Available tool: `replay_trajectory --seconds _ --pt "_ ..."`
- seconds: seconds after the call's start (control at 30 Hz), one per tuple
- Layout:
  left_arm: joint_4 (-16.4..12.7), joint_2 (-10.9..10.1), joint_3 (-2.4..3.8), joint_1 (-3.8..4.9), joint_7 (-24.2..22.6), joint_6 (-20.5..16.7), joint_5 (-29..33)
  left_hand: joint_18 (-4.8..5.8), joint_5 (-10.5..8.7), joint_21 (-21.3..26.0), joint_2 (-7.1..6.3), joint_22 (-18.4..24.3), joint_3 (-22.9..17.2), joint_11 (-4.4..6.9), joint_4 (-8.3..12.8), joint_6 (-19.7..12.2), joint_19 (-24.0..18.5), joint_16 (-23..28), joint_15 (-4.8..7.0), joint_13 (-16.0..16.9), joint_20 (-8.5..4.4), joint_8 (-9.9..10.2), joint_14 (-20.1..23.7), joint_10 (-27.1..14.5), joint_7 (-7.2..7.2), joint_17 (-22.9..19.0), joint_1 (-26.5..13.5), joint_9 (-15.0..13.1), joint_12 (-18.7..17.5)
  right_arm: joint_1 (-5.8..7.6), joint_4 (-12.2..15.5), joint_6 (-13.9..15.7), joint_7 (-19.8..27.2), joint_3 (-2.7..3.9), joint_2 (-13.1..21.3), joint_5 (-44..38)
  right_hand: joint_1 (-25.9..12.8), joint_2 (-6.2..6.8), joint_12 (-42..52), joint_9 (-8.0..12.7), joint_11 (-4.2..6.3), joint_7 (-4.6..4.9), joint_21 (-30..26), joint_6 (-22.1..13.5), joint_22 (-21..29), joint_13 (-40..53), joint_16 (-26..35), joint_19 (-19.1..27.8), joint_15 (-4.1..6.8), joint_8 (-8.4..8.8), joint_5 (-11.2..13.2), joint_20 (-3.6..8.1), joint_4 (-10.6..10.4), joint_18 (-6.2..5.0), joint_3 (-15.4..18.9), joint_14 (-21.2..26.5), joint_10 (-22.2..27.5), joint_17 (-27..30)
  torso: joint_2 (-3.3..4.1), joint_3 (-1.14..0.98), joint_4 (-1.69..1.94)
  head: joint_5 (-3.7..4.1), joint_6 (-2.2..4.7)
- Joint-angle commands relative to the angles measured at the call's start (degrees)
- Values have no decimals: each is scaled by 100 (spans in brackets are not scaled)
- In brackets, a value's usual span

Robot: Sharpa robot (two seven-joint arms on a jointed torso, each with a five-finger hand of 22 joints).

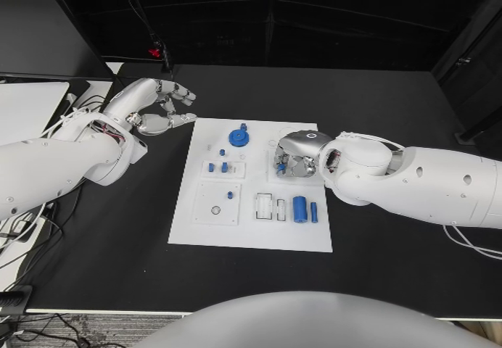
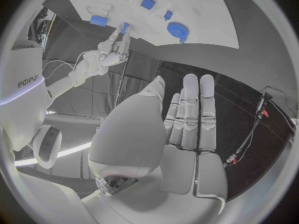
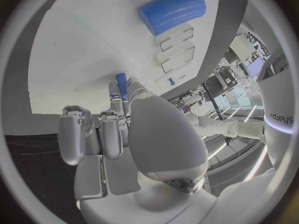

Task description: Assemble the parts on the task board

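Over board right side, right hand fingers pinching small blue peg; left hand beside board, fingers spread, holding nothing.

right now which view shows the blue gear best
The head view: the blue gear lies unobstructed at the far end of the task board, seen from above. The left wrist view shows it small and distorted near the rim. The right wrist view doesn't help with it.
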State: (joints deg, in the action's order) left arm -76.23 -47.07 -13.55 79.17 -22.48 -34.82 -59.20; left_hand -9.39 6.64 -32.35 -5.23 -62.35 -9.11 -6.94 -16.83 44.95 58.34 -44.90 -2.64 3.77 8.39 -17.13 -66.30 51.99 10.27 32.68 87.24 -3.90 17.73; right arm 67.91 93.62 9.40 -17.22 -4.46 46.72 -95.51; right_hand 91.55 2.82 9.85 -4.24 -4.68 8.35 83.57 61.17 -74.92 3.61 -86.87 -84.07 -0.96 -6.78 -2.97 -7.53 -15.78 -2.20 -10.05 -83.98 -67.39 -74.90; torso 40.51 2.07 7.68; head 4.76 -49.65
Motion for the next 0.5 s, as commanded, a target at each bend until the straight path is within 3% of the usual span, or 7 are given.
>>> replay_trajectory --seconds 0.03,0.23,0.5 --pt "-2 3 5 9 -25 16 27 -101 35 27 36 5 27 0 7 12 39 28 10 -4 4 16 -47 15 9 -5 -7 -4 32 8 4 -101 -89 2 -13 -209 114 -2 28 -36 53 -52 1 164 -1047 3 -42 -134 73 -77 28 77 9 8 -74 -394 -158 -420 -1 -1 3 4 -7" --pt "-4 3 5 9 -25 19 27 -101 35 27 36 5 27 0 7 12 39 28 10 -4 4 16 -47 15 9 -5 -7 -4 32 7 1 72 -63 2 -27 -275 214 -39 -28 -73 128 -144 11 399 -1056 -12 -56 -143 146 -173 29 155 8 13 -162 -408 -342 -483 0 0 6 4 1" --pt "-6 -4 5 9 -27 19 27 -102 38 35 39 6 28 3 8 22 44 30 12 -4 3 13 -50 22 6 -8 -5 -5 37 6 19 533 108 2 28 -295 261 -44 -100 -82 148 -169 22 469 -1064 -16 -62 -152 171 -193 29 189 12 17 -210 -414 -396 -511 1 -2 4 -16 23"
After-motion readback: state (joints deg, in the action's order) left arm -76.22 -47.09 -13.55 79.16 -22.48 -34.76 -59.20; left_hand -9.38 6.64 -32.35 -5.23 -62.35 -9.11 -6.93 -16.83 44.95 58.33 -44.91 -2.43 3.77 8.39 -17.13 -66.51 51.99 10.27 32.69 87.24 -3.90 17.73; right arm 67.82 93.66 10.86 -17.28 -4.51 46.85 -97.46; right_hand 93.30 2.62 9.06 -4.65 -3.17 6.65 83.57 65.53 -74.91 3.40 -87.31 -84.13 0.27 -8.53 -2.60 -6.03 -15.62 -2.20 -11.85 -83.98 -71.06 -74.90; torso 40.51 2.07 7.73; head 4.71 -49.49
